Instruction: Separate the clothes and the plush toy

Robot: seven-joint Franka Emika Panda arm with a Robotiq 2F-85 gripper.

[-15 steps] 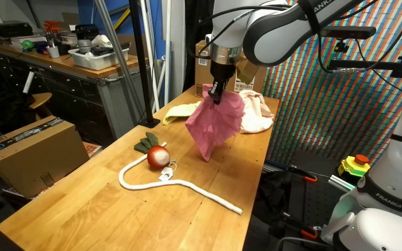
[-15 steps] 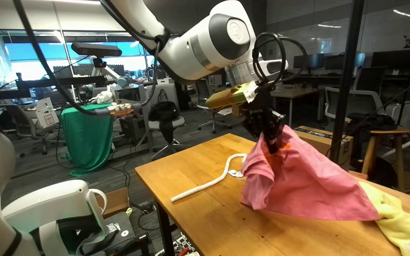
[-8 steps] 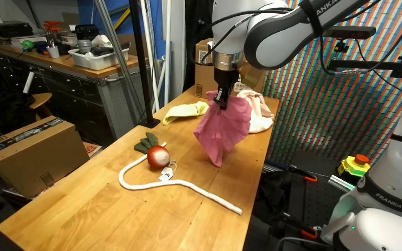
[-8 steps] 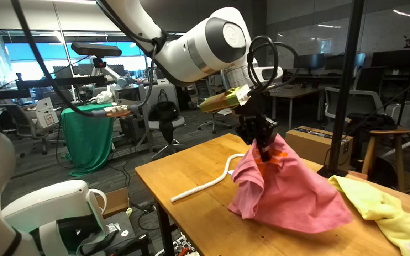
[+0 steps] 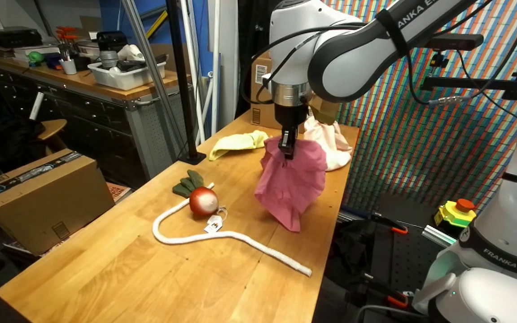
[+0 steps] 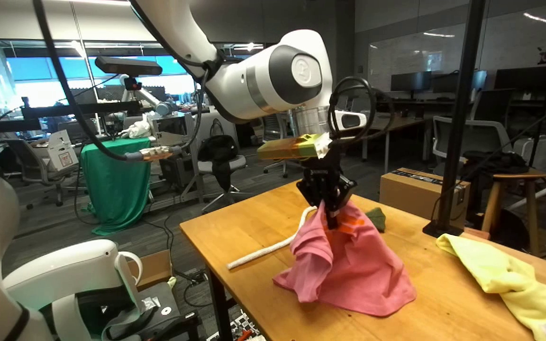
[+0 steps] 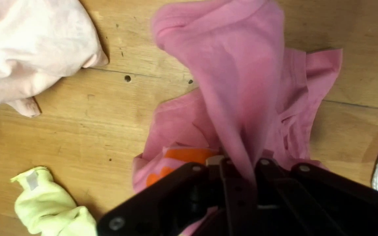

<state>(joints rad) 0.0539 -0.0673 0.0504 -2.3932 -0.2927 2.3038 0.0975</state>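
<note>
We see the fingers [image 5: 287, 149] clenched on the pink cloth [image 5: 291, 188], which hangs down to or just above the bench [image 5: 119, 269]; we cannot tell which. Beyond it in an exterior view, we see the yellow cloth [image 5: 239, 141] far left and the cream cloth [image 5: 336, 152] far right. The toy [image 5: 203, 201] lies to the left, apart from all three, partly hiding the tube [image 5: 227, 234], which bends toward the near right.
</note>
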